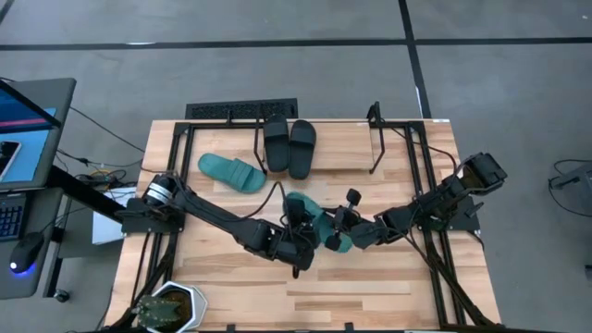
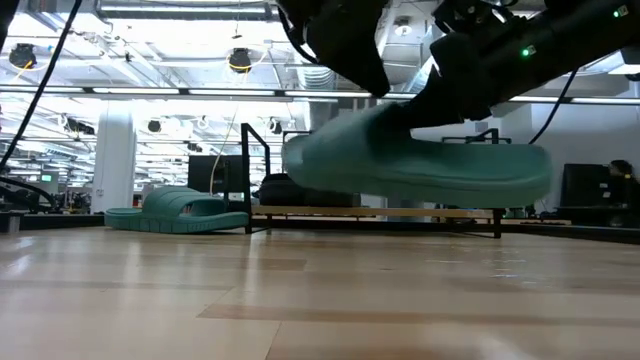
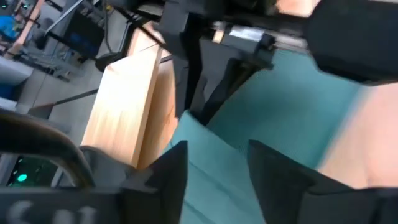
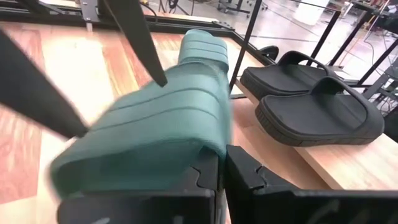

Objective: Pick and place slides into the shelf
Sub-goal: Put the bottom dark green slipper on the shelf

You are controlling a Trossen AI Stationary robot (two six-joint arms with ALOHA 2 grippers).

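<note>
Beyond the far edge of my pale wooden plank table (image 1: 388,277), a big bright hall is stretching away under rows of ceiling lamps, with a white pillar (image 2: 113,160) at one side and a grey floor crossed by dark lines. At the left of the table a monitor (image 1: 23,129) is sitting on a side desk, and a potted plant (image 1: 169,310) is standing at the near left corner.

At the table's far side the low black metal-rod shelf (image 1: 375,139) is carrying two black soft slip-on slides (image 1: 289,145) side by side on its board; a black slotted flat grille (image 1: 242,111) is lying just behind them. One teal green soft slide (image 1: 232,172) is resting flat on the planks, near the left of the shelf.

Over the middle of the table I am holding the other teal green slide (image 2: 420,165) in the air, clear of the wood and roughly level. My right gripper (image 4: 222,174) is pinching its strap, with the fingers (image 4: 249,177) pressed nearly together around the soft material. My left gripper (image 3: 214,165) is meeting the same slide from the other side, its fingers (image 3: 171,171) spread across the teal surface, and I cannot tell whether they are gripping it.
</note>
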